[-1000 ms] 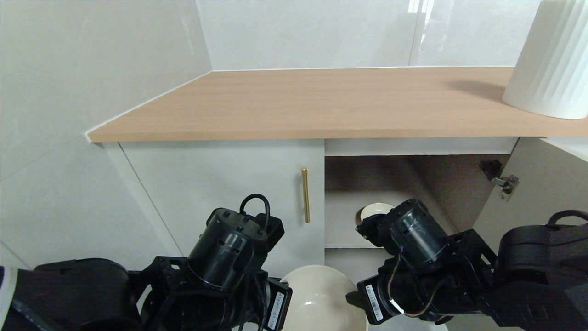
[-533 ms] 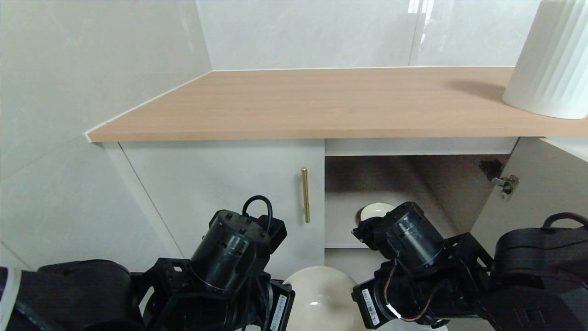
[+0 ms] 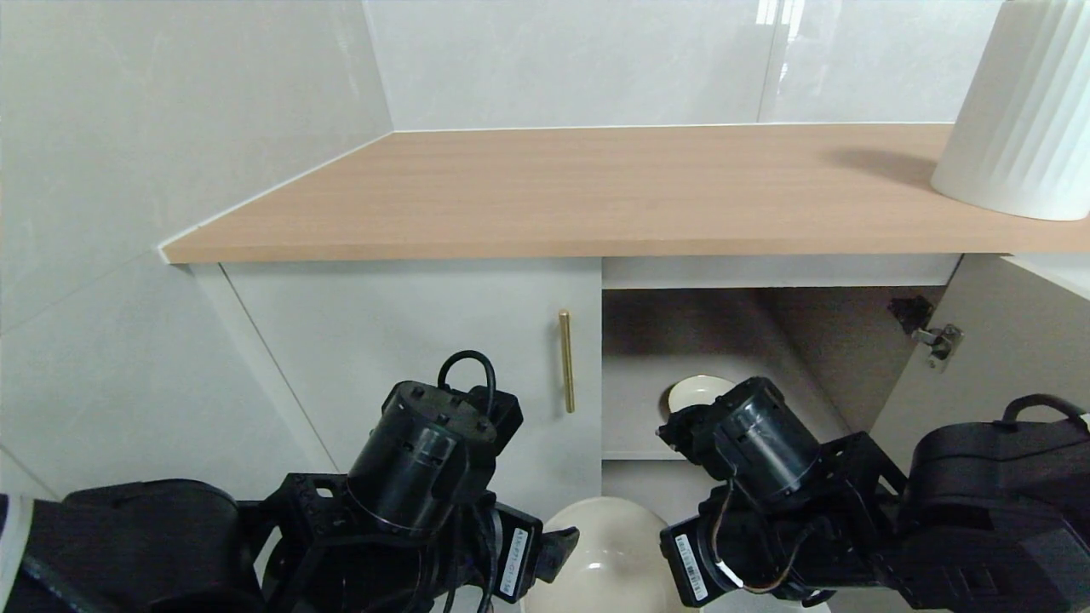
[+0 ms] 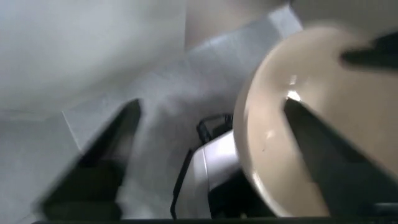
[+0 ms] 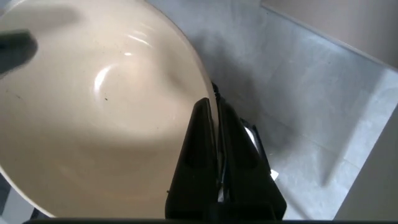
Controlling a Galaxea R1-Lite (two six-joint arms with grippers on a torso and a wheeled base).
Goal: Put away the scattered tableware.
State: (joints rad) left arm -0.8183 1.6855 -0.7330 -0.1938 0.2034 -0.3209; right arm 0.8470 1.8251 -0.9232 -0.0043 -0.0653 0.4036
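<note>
A large cream bowl (image 3: 600, 553) hangs low between my two arms, in front of the cabinet. My right gripper (image 5: 208, 109) is shut on the bowl (image 5: 106, 112), with its rim pinched between the dark fingers. My left gripper (image 4: 211, 109) is open and its fingers are spread wide. The edge of the bowl (image 4: 280, 155) lies between them, and one finger (image 3: 559, 542) shows beside the bowl's left side. Inside the open cabinet, a second small cream bowl (image 3: 697, 392) rests on the shelf just beyond my right wrist.
The right cabinet door (image 3: 979, 366) stands open, and the left door with its gold handle (image 3: 565, 361) is closed. A wooden counter (image 3: 596, 191) runs above, with a white ribbed vase (image 3: 1022, 111) at its right end. Tiled walls close in the left and the back.
My left gripper has opened, and one of its fingers now shows beside the bowl. The bowl and both wrists have barely moved. My right gripper keeps hold of the rim.
</note>
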